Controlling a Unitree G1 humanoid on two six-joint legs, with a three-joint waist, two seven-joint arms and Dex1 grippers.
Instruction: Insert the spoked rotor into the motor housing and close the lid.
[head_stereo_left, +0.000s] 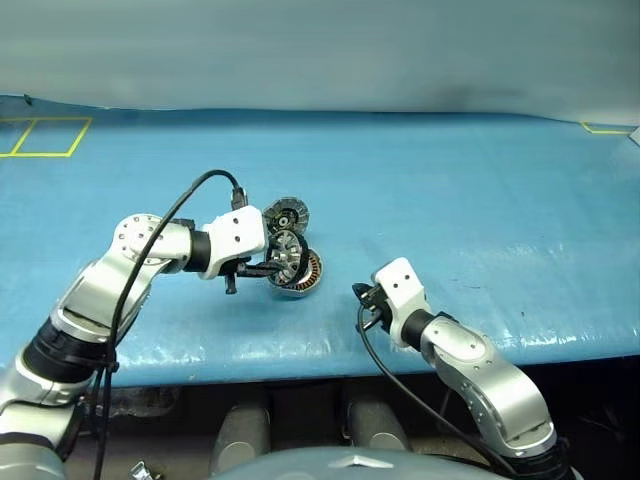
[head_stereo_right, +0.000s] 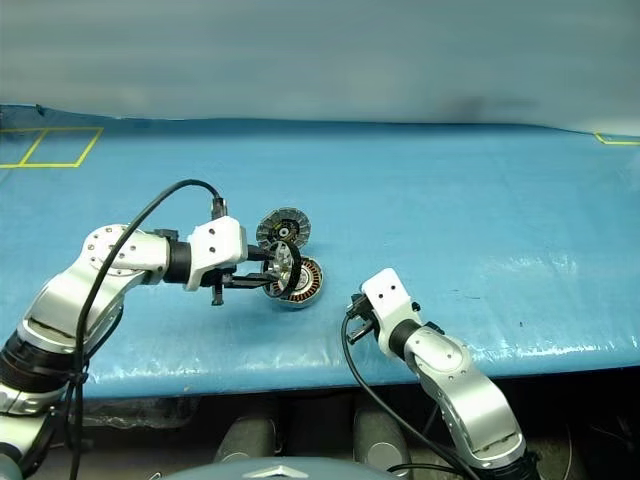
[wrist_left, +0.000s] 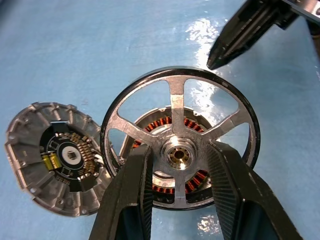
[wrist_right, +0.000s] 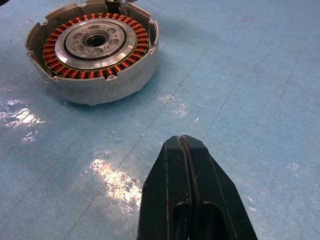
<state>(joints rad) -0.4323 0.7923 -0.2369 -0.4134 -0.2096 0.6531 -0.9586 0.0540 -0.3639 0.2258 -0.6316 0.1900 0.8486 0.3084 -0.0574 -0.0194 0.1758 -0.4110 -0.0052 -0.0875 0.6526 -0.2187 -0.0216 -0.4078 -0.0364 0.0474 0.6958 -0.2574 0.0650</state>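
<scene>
The left gripper (wrist_left: 177, 187) clamps the rotor (wrist_left: 179, 145) by its hub, the wheel on edge between its fingers. The lid (wrist_left: 52, 157) lies open, inner face up, just beside those fingers; the housing (wrist_right: 92, 50) sits directly past them, behind the rotor. The right gripper (wrist_right: 186, 150) is closed and empty, with the housing a short way ahead of its tips on the blue table (head_stereo_left: 480, 200).

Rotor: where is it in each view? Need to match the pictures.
Left eye: rotor left of centre, on edge in the left tool, over the housing.
Right eye: same spot.
Left wrist: centre, hub between the fingers.
Right wrist: cannot make it out.
Shared landmark: the housing's copper windings.
</scene>
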